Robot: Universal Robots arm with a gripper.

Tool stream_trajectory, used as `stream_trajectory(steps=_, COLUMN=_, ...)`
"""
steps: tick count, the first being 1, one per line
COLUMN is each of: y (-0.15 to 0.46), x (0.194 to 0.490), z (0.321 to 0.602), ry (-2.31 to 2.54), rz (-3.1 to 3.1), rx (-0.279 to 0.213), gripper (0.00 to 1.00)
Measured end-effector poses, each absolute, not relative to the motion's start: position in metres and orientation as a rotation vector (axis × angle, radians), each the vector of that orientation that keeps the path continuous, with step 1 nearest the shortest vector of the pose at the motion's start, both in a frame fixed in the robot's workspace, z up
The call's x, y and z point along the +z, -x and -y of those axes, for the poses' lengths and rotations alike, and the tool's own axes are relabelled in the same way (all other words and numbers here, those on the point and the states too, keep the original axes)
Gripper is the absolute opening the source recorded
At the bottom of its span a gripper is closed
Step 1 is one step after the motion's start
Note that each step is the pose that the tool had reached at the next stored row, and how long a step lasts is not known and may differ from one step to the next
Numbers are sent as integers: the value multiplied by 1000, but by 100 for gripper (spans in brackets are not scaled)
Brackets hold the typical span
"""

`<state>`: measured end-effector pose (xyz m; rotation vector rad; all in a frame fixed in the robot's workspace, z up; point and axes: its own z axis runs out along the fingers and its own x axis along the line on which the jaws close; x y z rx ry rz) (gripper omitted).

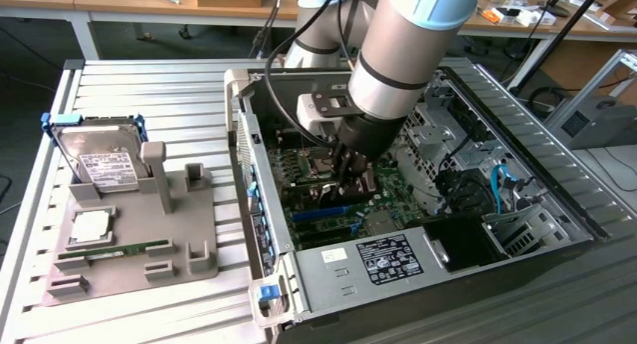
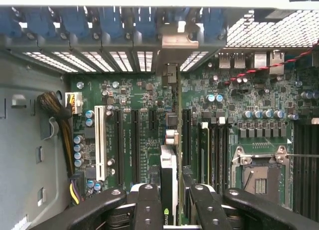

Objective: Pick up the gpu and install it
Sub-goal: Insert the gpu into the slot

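Thin dark gpu card [image 2: 168,155] on edge, clamped between half-closed black gripper [image 2: 169,200] fingers, long axis running straight ahead of gripper toward silver bracket [image 2: 179,40], over green motherboard [image 2: 134,105] slots

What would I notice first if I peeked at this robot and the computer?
You'd spot the big robot arm reaching down into the open computer case, its gripper holding the gpu upright over the green motherboard. At the exterior view's left, a silver hard drive stands in a grey holder on the slatted table.
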<state>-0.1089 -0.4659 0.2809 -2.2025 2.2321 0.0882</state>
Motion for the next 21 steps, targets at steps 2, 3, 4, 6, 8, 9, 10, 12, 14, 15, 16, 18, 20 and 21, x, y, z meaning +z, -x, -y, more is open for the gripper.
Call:
stream_trajectory(steps=2, y=110, x=281, z=466, ry=2203, rz=-2232, rx=88, gripper=27)
stream_trajectory(steps=3, y=110, x=281, z=466, ry=2203, rz=-2232, rx=88, gripper=27)
stream_trajectory(steps=4, y=111, x=281, z=466, ry=2203, rz=-2232, rx=88, gripper=27)
stream_trajectory(steps=6, y=111, x=280, z=466, ry=2203, rz=-2232, rx=88, gripper=27)
stream_trajectory(steps=8, y=111, x=280, z=464, ry=2203, rz=-2232, rx=88, gripper=27)
stream_trajectory(steps=9, y=111, x=280, z=463, ry=2203, rz=-2232, rx=88, gripper=27)
stream_trajectory(steps=10, y=111, x=280, z=462, ry=2203, rz=-2233, rx=87, gripper=27)
stream_trajectory(steps=12, y=111, x=280, z=462, ry=2203, rz=-2233, rx=87, gripper=27)
stream_trajectory(steps=14, y=112, x=280, z=462, ry=2203, rz=-2233, rx=86, gripper=27)
stream_trajectory(steps=15, y=113, x=280, z=462, ry=2203, rz=-2233, rx=86, gripper=27)
stream_trajectory(steps=16, y=113, x=280, z=462, ry=2204, rz=-2234, rx=84, gripper=27)
stream_trajectory(steps=18, y=114, x=280, z=462, ry=2208, rz=-2239, rx=74, gripper=27)
stream_trajectory(steps=20, y=114, x=280, z=462, ry=2222, rz=-2253, rx=44, gripper=27)
stream_trajectory(steps=21, y=114, x=280, z=462, ry=2227, rz=-2259, rx=32, gripper=27)
